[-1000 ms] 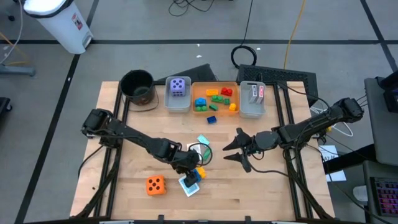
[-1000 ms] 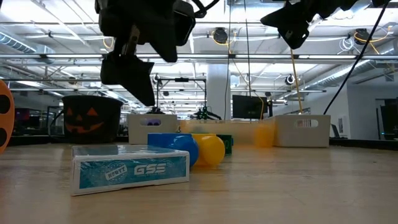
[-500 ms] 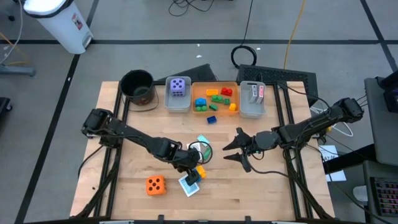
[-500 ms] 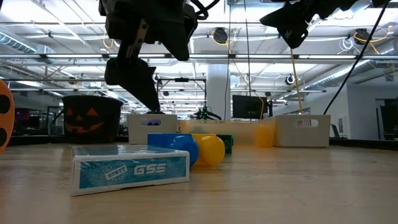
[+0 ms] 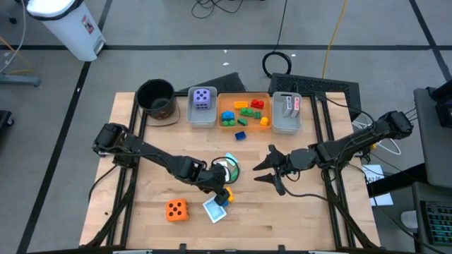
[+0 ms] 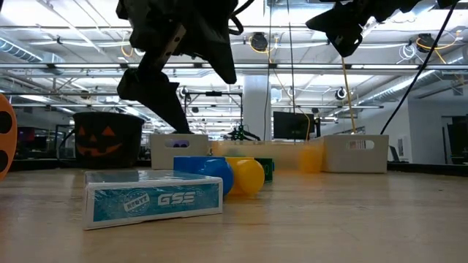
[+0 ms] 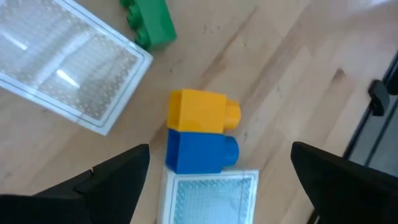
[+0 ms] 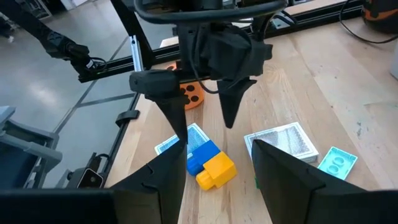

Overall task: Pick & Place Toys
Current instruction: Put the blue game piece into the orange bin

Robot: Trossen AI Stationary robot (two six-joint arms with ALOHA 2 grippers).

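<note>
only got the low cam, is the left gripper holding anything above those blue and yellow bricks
Observer: no. The left wrist view shows the left gripper open, with the yellow brick and blue brick lying on the wood between its fingers, not gripped.
Operator: ok, is the right one over them too
Observer: no. From above, the right gripper hovers off to the right of the bricks, holding nothing.

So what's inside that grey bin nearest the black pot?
A purple dotted die sits in the grey bin. Whatever lies beneath the die is covered.
</note>
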